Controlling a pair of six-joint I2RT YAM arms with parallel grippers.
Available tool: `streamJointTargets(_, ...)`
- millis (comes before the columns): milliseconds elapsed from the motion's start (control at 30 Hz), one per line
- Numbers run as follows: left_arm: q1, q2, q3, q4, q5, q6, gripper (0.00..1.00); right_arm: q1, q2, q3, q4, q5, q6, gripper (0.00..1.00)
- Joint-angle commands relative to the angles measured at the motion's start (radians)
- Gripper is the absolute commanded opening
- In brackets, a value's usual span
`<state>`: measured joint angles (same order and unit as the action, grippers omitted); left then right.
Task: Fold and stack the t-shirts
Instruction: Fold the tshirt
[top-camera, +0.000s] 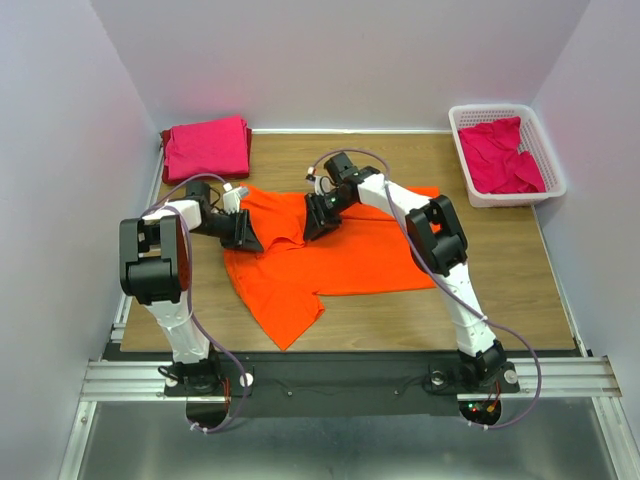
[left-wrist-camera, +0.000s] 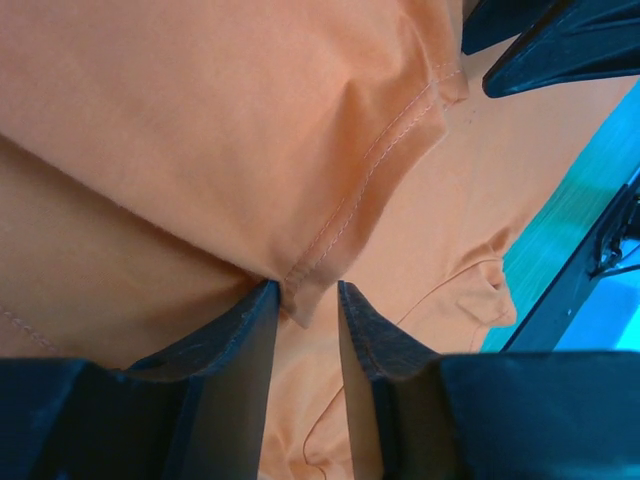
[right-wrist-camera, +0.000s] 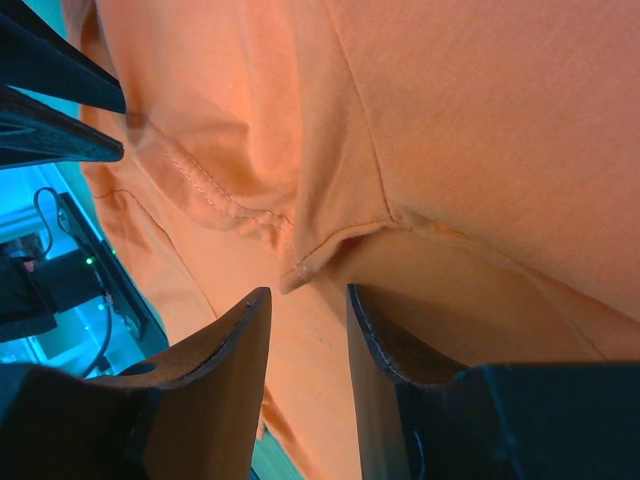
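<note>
Orange t-shirt hem sits between left gripper's part-open fingers.

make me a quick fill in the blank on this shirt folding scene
1. The shirt spread on the table is ____.
2. The white basket at the far right holds a ____ shirt.
3. The folded pink stack sits at the far ____ corner.
4. Both grippers, left and right, are at the ____ shirt.

Missing words: orange; pink; left; orange

Top view high behind arms, facing table — both wrist views close, sharing orange t-shirt.
</note>
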<state>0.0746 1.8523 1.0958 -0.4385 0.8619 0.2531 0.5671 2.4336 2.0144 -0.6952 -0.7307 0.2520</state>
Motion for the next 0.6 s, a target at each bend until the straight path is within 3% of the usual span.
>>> streamJointTargets(0,-0.001,0.001,0.035,-0.011,0.031,-0.009,0.39,0.014,0.016,0.009,0.036,-0.045,0.024,0.41)
streamJointTargets(267,-0.001,0.002,0.024,-0.002,0.002,-0.021,0.39,0.027,0.027,-0.002,0.042,-0.065,0.041,0.40)
streamJointTargets(467,-0.001,0.010,0.026,0.004,-0.020,-0.034,0.39,0.028,0.030,0.009,0.045,-0.064,0.047,0.31)
streamJointTargets(567,-0.001,0.013,0.032,0.003,-0.020,-0.041,0.32,0.030,0.028,0.017,0.045,-0.065,0.050,0.22)
